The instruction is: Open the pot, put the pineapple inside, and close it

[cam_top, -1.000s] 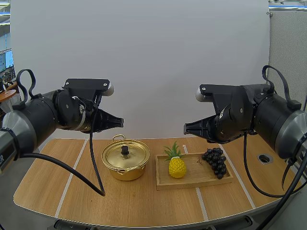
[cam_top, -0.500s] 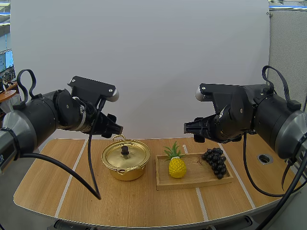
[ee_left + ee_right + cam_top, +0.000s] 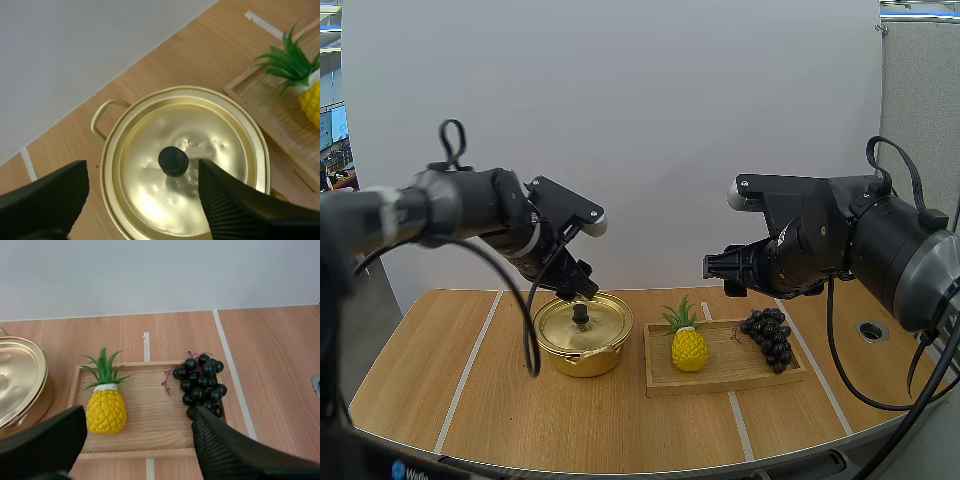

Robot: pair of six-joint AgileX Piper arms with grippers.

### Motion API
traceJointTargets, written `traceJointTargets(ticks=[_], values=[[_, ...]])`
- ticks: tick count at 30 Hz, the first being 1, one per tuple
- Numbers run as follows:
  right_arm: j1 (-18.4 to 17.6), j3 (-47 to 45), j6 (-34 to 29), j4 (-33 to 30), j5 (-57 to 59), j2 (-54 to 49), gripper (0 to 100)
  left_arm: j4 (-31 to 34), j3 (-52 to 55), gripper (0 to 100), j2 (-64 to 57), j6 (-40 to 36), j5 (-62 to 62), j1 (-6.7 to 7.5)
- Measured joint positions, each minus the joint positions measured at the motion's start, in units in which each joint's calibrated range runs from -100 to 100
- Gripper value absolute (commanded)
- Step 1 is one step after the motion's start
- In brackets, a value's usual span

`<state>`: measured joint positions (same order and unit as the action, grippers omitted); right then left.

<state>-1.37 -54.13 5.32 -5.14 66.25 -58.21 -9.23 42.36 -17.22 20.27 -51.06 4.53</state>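
Note:
A gold pot (image 3: 582, 335) stands left of centre on the table, its lid on, with a black knob (image 3: 580, 313) in the middle. My left gripper (image 3: 580, 286) hangs just above the pot's lid. In the left wrist view it (image 3: 142, 167) is open, the fingers (image 3: 235, 200) wide apart on either side of the knob (image 3: 173, 161), above the lid. The yellow pineapple (image 3: 689, 345) lies on its side on a wooden tray (image 3: 720, 375). My right gripper (image 3: 713, 268) is open in the air above the tray, the pineapple (image 3: 106, 410) below its gap (image 3: 139, 414).
A bunch of dark grapes (image 3: 770, 336) lies on the right end of the tray (image 3: 150, 435), close to the pineapple. The pot (image 3: 20, 375) stands just left of the tray. A round hole (image 3: 872, 330) sits in the table at the far right.
My left arm has swung forward and down from mid-air to just over the pot lid. Both grippers have opened. The right arm has stayed in place.

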Motion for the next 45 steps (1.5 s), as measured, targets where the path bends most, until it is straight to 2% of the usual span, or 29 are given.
traceJointTargets(ticks=[9, 17, 36, 37, 39, 43, 44, 45], values=[[0.00, 0.00, 0.00, 0.00, 0.15, 0.00, 100, -0.63, -4.94, 100, 11.13, 1.65, -1.08, 0.00], [0.00, 0.00, 0.00, 0.00, 0.15, 0.00, 100, -5.76, -5.15, 100, 12.81, 6.21, -2.20, 0.00], [0.00, 0.00, 0.00, 0.00, 0.15, 0.00, 100, -6.92, -5.49, 100, 15.93, 7.24, -5.62, 0.00], [0.00, 0.00, 0.00, 0.00, 0.15, 0.00, 100, -6.92, -5.49, 97, 15.93, 7.24, -5.62, 0.00], [0.00, 0.00, 0.00, 0.00, 0.15, 0.00, 100, -6.92, -5.49, 70, 15.99, 7.24, -5.62, 0.00], [0.00, 0.00, 0.00, 0.00, 0.15, 0.00, 100, -7.20, -5.49, 8, 16.12, 7.24, -6.04, 0.06], [0.00, 0.00, 0.00, 0.00, 0.15, 0.00, 100, -7.08, -5.63, 0, 16.10, 7.33, -5.65, 0.06], [0.00, 0.00, 0.00, 0.00, 0.15, 0.00, 100, -7.08, -5.75, 0, 16.10, 7.33, -5.45, 0.06]])
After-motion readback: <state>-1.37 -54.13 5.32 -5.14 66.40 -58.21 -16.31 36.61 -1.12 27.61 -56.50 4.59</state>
